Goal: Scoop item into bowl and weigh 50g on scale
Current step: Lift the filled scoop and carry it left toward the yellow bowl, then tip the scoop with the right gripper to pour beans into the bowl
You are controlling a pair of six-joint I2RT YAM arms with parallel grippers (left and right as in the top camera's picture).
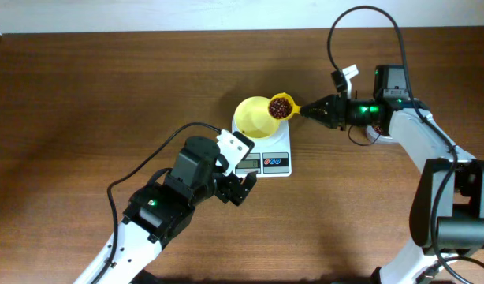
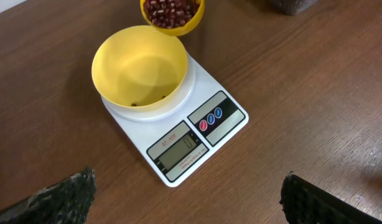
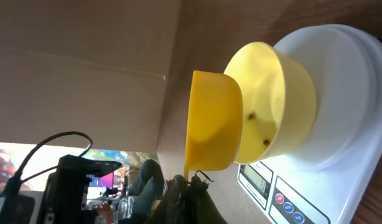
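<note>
The pale yellow bowl (image 1: 254,117) (image 2: 141,68) (image 3: 272,99) stands on the white scale (image 1: 267,158) (image 2: 197,134) (image 3: 346,81). Two or three beans (image 2: 135,104) lie on its bottom. A yellow scoop (image 1: 281,106) (image 2: 172,11) (image 3: 213,121) heaped with red-brown beans (image 1: 281,105) hovers level at the bowl's far right rim. My right gripper (image 1: 307,111) (image 3: 200,186) is shut on the scoop's handle. My left gripper (image 1: 239,186) (image 2: 188,199) stands open and empty just in front of the scale, its fingertips (image 2: 60,199) wide apart over bare wood.
A dark container (image 2: 293,5) shows partly at the top edge of the left wrist view, right of the scoop. Black cables (image 1: 360,16) loop above the right arm. The right arm's base (image 1: 455,217) stands at the table's right front.
</note>
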